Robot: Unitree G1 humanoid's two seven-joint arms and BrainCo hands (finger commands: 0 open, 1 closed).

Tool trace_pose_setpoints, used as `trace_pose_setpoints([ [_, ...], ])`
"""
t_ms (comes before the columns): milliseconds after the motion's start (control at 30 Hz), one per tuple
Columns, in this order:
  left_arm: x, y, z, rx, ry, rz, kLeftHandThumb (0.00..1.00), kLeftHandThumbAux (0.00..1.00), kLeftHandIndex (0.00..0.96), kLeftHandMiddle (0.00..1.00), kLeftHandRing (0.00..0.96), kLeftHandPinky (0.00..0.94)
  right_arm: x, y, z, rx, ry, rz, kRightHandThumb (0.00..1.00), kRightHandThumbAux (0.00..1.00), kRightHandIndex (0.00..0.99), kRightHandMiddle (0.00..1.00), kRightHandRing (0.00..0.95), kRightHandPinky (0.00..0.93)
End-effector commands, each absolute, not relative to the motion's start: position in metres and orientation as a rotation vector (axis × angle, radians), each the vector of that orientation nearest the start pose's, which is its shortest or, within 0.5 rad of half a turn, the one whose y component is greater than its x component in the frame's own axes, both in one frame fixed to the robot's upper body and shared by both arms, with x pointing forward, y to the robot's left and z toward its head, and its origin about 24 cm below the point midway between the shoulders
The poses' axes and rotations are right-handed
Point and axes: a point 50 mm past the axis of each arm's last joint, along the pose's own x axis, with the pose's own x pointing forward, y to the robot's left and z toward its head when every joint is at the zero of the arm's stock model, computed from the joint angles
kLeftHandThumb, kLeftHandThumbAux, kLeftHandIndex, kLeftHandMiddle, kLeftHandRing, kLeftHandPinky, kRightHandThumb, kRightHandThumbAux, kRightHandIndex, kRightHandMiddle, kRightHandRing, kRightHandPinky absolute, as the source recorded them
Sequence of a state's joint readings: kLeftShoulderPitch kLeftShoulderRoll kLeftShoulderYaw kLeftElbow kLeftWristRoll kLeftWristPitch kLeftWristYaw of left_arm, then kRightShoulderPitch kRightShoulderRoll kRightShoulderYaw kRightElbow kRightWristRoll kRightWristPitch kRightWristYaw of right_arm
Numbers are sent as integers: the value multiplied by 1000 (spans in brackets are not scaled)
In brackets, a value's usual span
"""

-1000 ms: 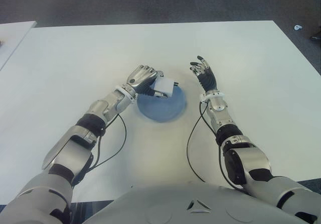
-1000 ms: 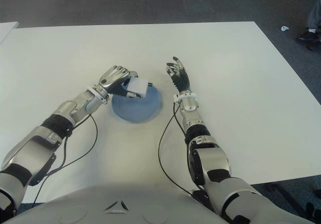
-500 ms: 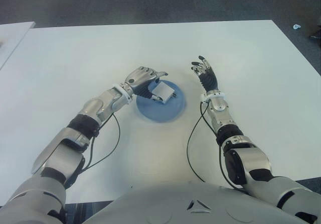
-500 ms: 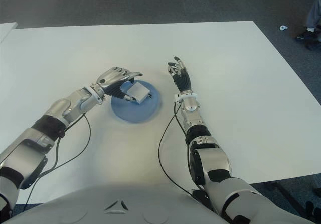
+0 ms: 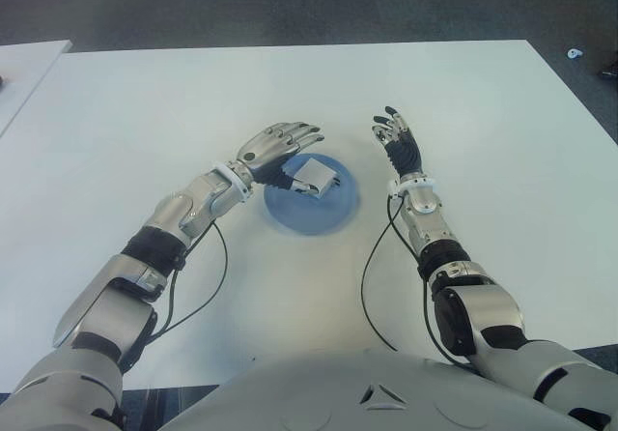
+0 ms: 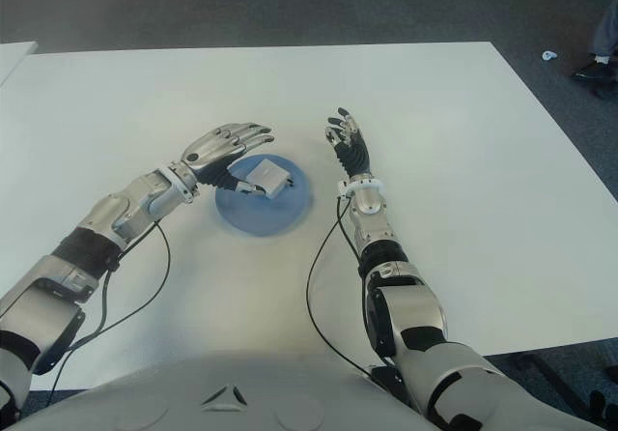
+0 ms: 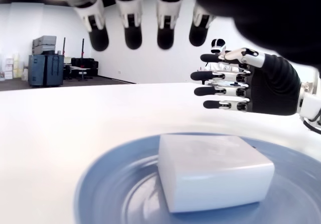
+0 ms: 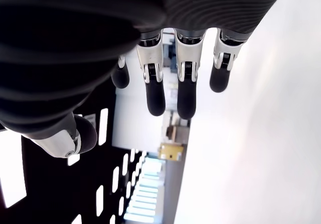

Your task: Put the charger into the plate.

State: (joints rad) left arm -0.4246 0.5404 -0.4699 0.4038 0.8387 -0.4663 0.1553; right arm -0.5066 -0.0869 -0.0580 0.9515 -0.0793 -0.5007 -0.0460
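The left hand (image 5: 275,145) hovers at the left rim of the blue plate (image 5: 333,214), palm down, fingers stretched flat and holding nothing; the right hand (image 5: 396,141) stands just right of the plate, fingers straight and spread, palm turned toward it, forearm stretched along the table.

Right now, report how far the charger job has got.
Done: the white charger lies on the blue plate. In hand: nothing; the left hand hovers open just above it, and the right hand is open beside the plate on its right. Left: only pulling the left hand clear.
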Motion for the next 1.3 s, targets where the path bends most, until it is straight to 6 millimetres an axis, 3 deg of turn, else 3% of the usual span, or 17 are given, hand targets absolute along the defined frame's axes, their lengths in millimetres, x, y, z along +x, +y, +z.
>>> trace_pose_setpoints([
  [33, 294, 141, 59, 1353, -520, -577, 202, 246, 0, 0, 0, 0, 322, -161, 8, -154, -4, 25, 0, 483, 0, 158, 152, 102],
  [467, 288, 143, 68, 1265, -537, -527, 144, 264, 0, 0, 0, 0, 316, -178, -4, -108, 61, 8, 0, 487, 0, 61, 52, 50],
  [800, 297, 154, 69, 1150, -473, -423, 183, 339, 55, 15, 0, 29, 309, -188, -17, -95, 123, -10, 0, 459, 0, 50, 41, 52],
  [1000, 301, 167, 64, 877, -364, -364, 189, 389, 88, 69, 49, 83, 303, -193, -27, -102, 167, -25, 0, 451, 0, 55, 44, 55],
  [1100, 307, 189, 46, 681, -251, -333, 200, 430, 104, 97, 74, 80, 300, -196, -31, -113, 196, -29, 0, 449, 0, 56, 44, 53],
  [1300, 310, 202, 27, 416, -147, -269, 212, 495, 110, 128, 93, 69, 298, -198, -35, -124, 223, -29, 0, 460, 0, 55, 40, 43],
])
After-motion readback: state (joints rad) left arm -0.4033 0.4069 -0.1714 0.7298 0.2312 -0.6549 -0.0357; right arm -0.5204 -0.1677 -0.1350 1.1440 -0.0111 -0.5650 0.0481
